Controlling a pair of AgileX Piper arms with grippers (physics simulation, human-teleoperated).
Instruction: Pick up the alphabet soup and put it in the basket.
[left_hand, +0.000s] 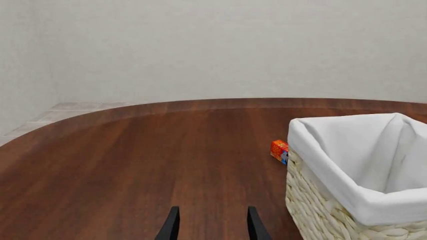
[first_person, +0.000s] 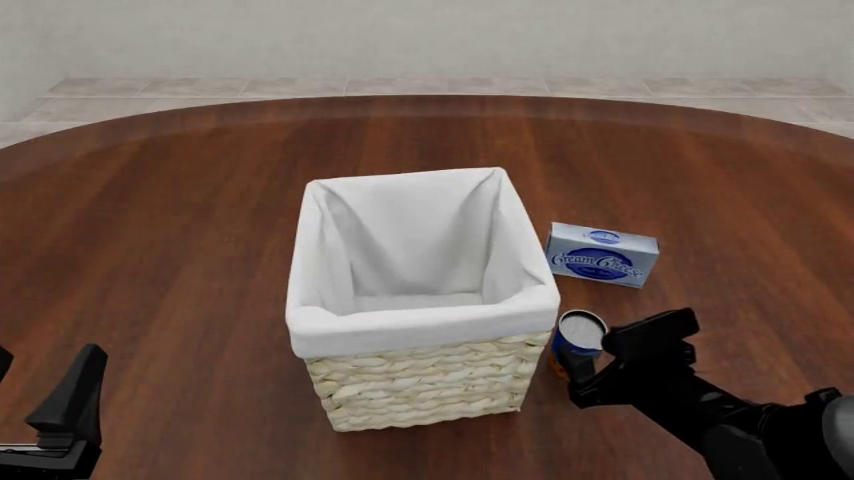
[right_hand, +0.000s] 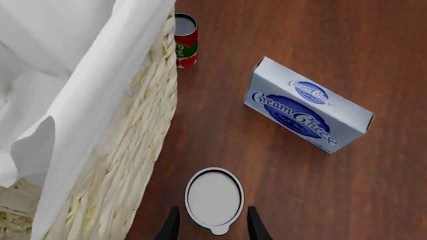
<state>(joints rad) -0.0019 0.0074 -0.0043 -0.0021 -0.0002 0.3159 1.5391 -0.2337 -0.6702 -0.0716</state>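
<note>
The alphabet soup (first_person: 578, 335), a small can with a blue label and a silver-white lid, stands upright on the table, close to the basket's (first_person: 414, 385) near right corner. In the right wrist view its lid (right_hand: 213, 196) lies between my right gripper's (right_hand: 212, 212) open fingertips, just above it. In the front view the right gripper (first_person: 603, 365) hangs right beside the can. The pale wicker basket with its white lining (right_hand: 73, 100) stands at mid table. My left gripper (left_hand: 213, 215) is open and empty, low at the near left (first_person: 70, 405).
A blue-and-white cream cheese box (first_person: 603, 255) lies flat beyond the can, also seen in the right wrist view (right_hand: 310, 107). A second small can with a red and green label (right_hand: 185, 42) stands by the basket's wall farther back. The left wrist view shows a small orange-red item (left_hand: 279, 150) behind the basket (left_hand: 333, 210).
</note>
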